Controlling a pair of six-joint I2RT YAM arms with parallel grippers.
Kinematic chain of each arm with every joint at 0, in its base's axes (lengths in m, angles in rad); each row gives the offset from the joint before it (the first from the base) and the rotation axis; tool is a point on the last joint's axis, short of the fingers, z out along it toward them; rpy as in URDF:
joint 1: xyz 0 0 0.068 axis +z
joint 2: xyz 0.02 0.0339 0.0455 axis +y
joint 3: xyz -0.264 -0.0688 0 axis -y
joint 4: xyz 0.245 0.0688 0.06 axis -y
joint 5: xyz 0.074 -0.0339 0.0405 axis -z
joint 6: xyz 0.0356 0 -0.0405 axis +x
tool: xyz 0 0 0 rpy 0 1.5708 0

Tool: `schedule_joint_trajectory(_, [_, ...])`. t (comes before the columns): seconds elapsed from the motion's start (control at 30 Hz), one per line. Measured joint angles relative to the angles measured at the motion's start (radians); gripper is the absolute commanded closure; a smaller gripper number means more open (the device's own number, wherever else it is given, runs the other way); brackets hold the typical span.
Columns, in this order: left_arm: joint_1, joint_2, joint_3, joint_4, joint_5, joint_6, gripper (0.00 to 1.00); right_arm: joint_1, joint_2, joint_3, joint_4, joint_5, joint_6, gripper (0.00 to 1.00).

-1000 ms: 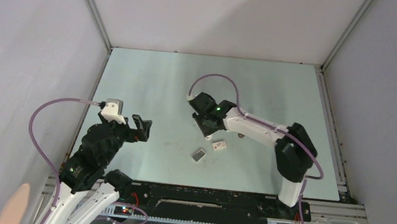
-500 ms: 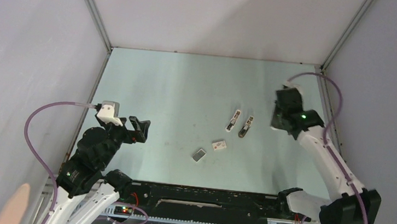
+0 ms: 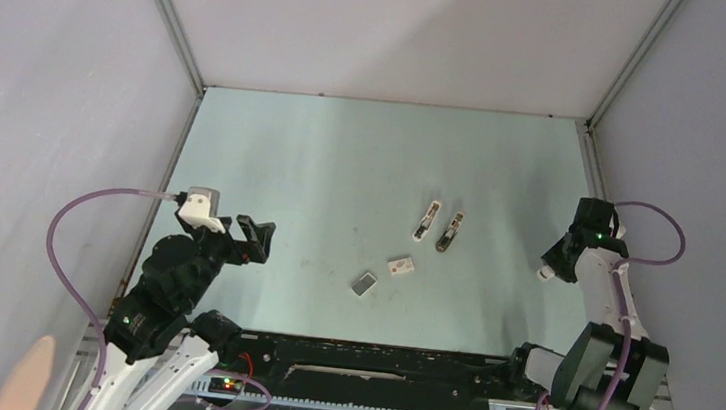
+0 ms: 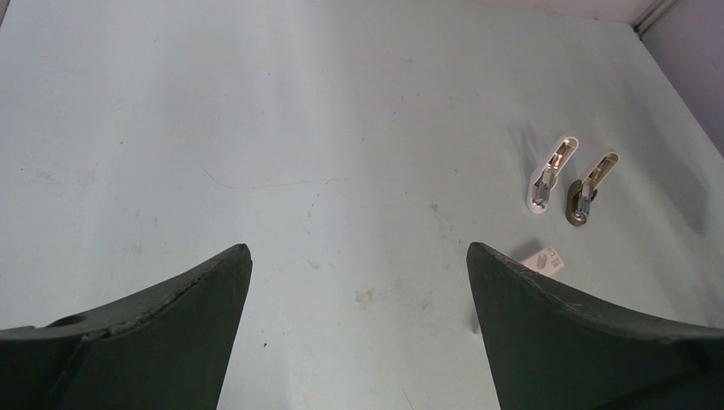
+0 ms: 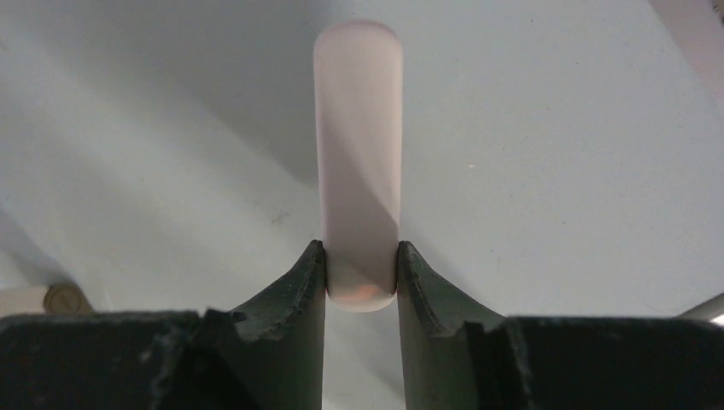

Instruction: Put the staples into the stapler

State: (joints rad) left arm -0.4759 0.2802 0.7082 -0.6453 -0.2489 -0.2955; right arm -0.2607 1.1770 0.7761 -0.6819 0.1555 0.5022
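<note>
The staples [image 3: 364,284], a small grey block, are seen lying flat on the table [image 3: 293,158] toward its near side. They sit just beside a small white printed box [image 3: 399,266] and well apart from both arms. Farther back, a white elongated piece [image 3: 426,221] and a dark elongated piece [image 3: 451,232] lie side by side (presumably stapler parts, with metal showing inside). The left end effector [image 4: 359,256] is held wide and empty over the table's left side. The right end effector [image 5: 362,256] is closed narrowly on a pale rounded piece [image 5: 357,154], gripped only at its end, near the table's right edge. With so short a grip, the pale piece could be expected to pivot or slip. The thin staples could be pushed away or broken apart if pinched off-centre.
</note>
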Motion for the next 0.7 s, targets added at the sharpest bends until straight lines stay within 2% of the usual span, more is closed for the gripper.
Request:
schedule_joint_trajectory(0.2, [0.001, -0.001, -0.020, -0.001, -0.001, 0.000, 0.00, -0.018, 0.115, -0.028, 0.092, 0.002, 0.030, 0.89])
schedule_joint_trajectory(0.5, [0.014, -0.001, -0.023, -0.001, -0.001, 0.001, 0.00, -0.011, 0.190, -0.028, 0.148, 0.005, 0.042, 0.49])
schedule_joint_trajectory(0.7, [0.023, -0.011, -0.026, -0.001, 0.000, 0.001, 0.00, 0.060, 0.115, -0.029, 0.139, 0.035, 0.036, 0.40])
